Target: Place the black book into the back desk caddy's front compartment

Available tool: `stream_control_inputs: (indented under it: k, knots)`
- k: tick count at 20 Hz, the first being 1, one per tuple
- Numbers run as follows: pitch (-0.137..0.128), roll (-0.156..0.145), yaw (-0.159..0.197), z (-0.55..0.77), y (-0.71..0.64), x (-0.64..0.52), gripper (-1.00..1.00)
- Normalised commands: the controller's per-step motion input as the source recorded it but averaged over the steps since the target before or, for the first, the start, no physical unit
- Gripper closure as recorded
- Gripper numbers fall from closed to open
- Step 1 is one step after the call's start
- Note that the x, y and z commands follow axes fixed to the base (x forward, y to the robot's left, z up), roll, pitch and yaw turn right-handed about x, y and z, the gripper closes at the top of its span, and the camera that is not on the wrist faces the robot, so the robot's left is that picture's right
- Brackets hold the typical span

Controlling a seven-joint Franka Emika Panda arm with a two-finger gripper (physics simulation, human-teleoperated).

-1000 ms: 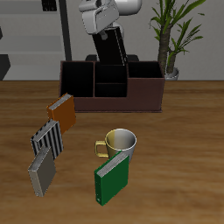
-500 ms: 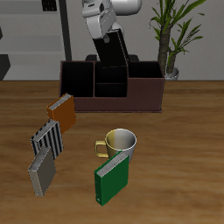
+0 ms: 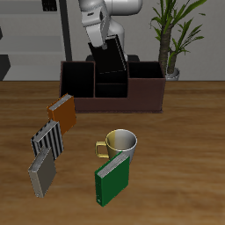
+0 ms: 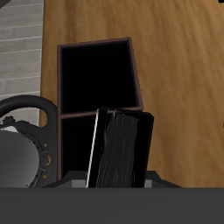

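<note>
My gripper [image 3: 105,35] is shut on the black book [image 3: 111,60], holding it by its upper end. The book hangs tilted, and its lower end reaches the rim of the back desk caddy [image 3: 146,93] over the caddy's middle cells. The caddy is a wide, dark brown box split by partitions. In the wrist view the black book [image 4: 123,150] shows its dark page edge straight below me. An open, dark cell of the caddy [image 4: 94,77] lies just beyond the book. My fingertips show on either side of the book.
Toward the table's front edge stand an orange book [image 3: 62,112], a black-and-white striped book [image 3: 49,141], a grey book [image 3: 40,173], a green book [image 3: 112,180] and a white mug [image 3: 120,144]. A potted plant [image 3: 172,39] rises beside the caddy's end.
My gripper has turned and come down with the black book. The book now tilts more, and its lower end is at the caddy's rim.
</note>
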Motion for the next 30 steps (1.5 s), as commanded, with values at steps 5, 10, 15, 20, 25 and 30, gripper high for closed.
stream_control_inputs:
  k: [5, 10, 15, 20, 25, 30]
  knots:
    - [0.032, 0.01, 0.137, -0.08, -0.03, 0.05, 1.0]
    - [-0.052, 0.004, 0.181, 0.06, -0.15, 0.18, 1.0]
    - [0.002, 0.0, 0.053, 0.0, 0.02, 0.09, 1.0]
    - [-0.025, 0.011, 0.042, 0.05, 0.04, 0.06, 1.0]
    - [0.019, -0.001, -0.023, -0.04, 0.03, 0.01, 1.0]
    - [0.022, 0.014, -0.017, -0.08, 0.08, -0.02, 1.0]
